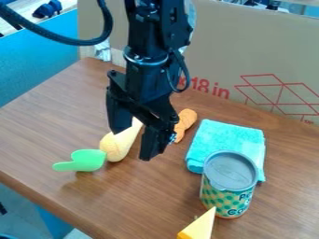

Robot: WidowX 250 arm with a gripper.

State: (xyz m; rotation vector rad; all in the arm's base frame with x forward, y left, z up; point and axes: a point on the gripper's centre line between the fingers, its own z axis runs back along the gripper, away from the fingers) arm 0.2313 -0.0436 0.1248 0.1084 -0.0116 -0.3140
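One gripper (132, 144), fingers wide apart, nothing visibly held, above the table (56, 116). One yellow squash-shaped toy (114, 147), nearest, beside a green scoop (89, 160); careful work wants clearance from both.

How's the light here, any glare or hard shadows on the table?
Camera view: soft-edged shadows on the table, including a dim patch just in front of the green scoop; no harsh glare on the grey lid; the black pincer reads dark, with little surface detail.
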